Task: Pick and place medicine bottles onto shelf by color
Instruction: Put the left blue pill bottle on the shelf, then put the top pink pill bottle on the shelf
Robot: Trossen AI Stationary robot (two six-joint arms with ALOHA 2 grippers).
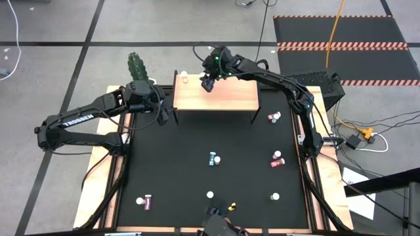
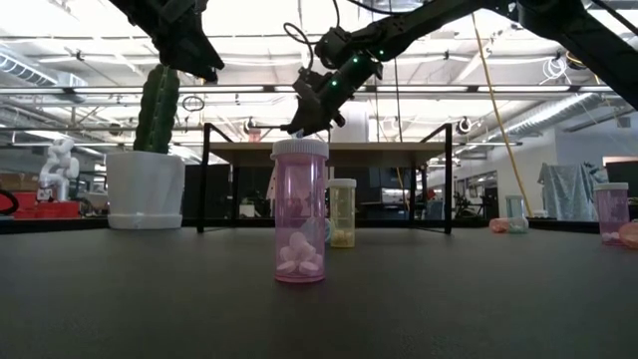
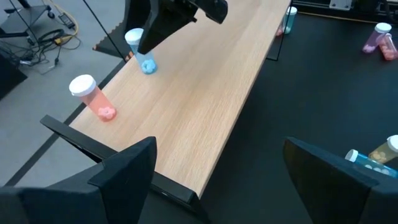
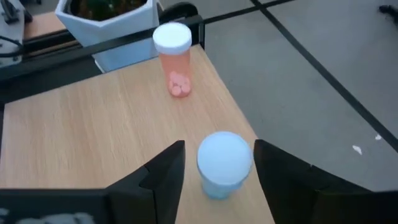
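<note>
The light wooden shelf (image 1: pixel 223 98) stands at the far side of the black mat. A pink bottle (image 4: pixel 173 61) stands upright near its far left corner. A blue bottle (image 4: pixel 222 167) with a white cap stands upright on the shelf's far edge. My right gripper (image 4: pixel 219 152) hangs over it, open, one finger on each side of the cap. My left gripper (image 3: pixel 219 144) hovers open and empty at the shelf's left end (image 1: pixel 164 115). My right gripper comes at the blue bottle slanting down from the table's right. A gap shows between one finger (image 4: pixel 166 167) and the cap. The other finger (image 4: pixel 268 163) stands right at the cap's edge (image 4: pixel 250 163). Whether it touches I cannot tell.
A white pot with a green cactus (image 1: pixel 136 65) stands beyond the shelf's left end. Several bottles are scattered over the mat: a blue one (image 1: pixel 214 158), pink ones (image 1: pixel 277 159) (image 1: pixel 273 117), one at the near left (image 1: pixel 144 201). A pink bottle (image 2: pixel 299 214) stands close to the low camera.
</note>
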